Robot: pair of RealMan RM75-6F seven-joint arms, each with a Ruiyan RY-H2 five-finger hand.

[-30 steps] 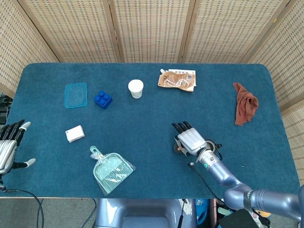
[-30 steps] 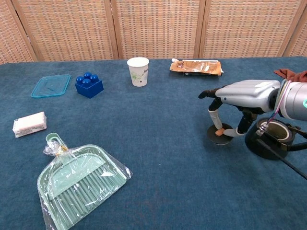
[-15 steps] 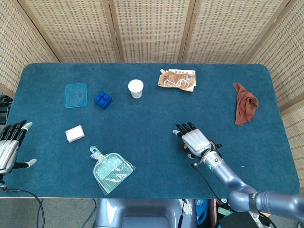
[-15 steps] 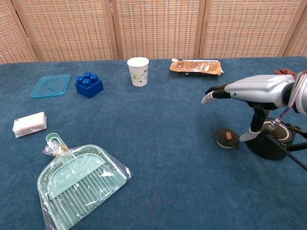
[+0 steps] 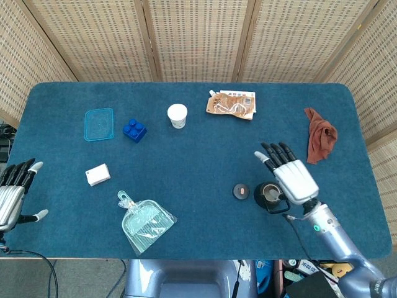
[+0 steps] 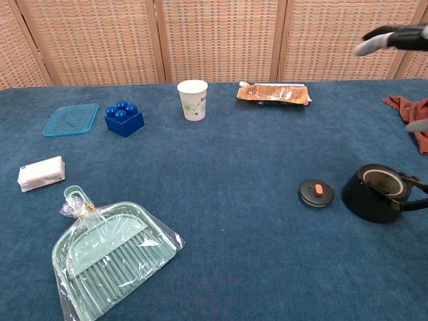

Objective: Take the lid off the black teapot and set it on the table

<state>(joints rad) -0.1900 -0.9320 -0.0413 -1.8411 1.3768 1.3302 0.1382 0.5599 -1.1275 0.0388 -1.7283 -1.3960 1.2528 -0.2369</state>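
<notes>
On the blue table (image 5: pixel 198 155), lid (image 5: pixel 241 191) off and lying flat just left of the black teapot (image 5: pixel 268 195)
Right hand (image 5: pixel 291 174) is raised beside the open teapot, fingers spread, holding nothing; left hand (image 5: pixel 11 195) sits at the table's near-left edge, fingers apart and empty

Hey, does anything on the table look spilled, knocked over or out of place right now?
Nothing stands out. The lid lies flat on the table beside the open, upright black teapot, and the paper cup stands upright.
</notes>
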